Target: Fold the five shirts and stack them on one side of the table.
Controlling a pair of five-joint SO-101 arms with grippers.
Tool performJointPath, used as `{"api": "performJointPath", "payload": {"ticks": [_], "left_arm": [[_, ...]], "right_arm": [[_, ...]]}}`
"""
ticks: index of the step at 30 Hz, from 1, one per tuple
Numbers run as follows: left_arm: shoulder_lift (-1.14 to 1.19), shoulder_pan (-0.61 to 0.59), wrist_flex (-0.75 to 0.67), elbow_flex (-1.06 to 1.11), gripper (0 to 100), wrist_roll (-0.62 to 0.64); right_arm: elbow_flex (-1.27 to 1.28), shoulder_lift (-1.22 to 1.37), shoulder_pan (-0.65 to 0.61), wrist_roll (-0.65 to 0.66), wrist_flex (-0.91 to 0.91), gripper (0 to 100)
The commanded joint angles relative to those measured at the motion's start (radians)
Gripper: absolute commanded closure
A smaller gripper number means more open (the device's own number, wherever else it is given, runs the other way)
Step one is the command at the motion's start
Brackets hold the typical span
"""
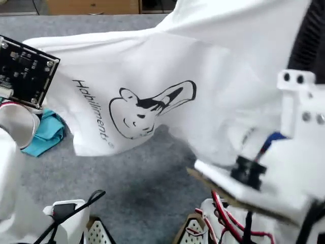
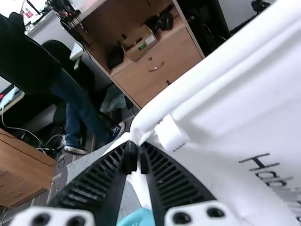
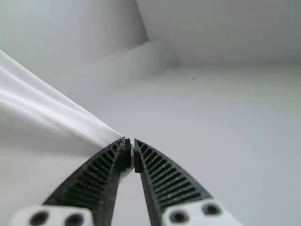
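We see the white shirt held up off the grey tabletop, spread between our two arms with its printed front facing the high camera. A black line drawing sits near the middle of the cloth, and a row of black lettering runs just beside it. The shirt's lower edge hangs above the tabletop; we cannot tell whether any part of it touches the surface. Our left pincer is clamped on a rolled edge of the shirt, and its ribbed fingers meet with only fabric between them. Our right pincer likewise grips white fabric, and a taut fold runs away from its tips. In the high view our left arm stands at the left side, its camera board just beside the shirt's raised corner. Our right arm rises at the right, in front of the cloth. A teal garment lies crumpled on the tabletop close to the left arm, just beside the shirt's hanging edge. Beyond the left pincer, in the room behind, stands a wooden cabinet with drawers.
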Motion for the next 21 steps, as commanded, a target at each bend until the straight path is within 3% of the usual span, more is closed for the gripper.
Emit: {"api": "performJointPath", "payload": {"ticks": [1,7,14,21], "left_arm": [[-0.007,-0.054,-0.014,-0.118,98,0.038],[0.002,-0.081,-0.014,-0.104,98,0.038],[-0.005,-0.075,-0.02,0.244,98,0.035],[0.005,-0.043,-0.021,0.548,98,-0.029]], "right_arm": [[-0.056,-0.005,0.079,0.005,0.002,99.6],[-0.056,0.001,0.117,0.006,0.124,99.6],[0.094,0.035,0.044,0.005,0.321,99.6],[0.315,0.056,-0.067,-0.084,0.279,99.6]]}}
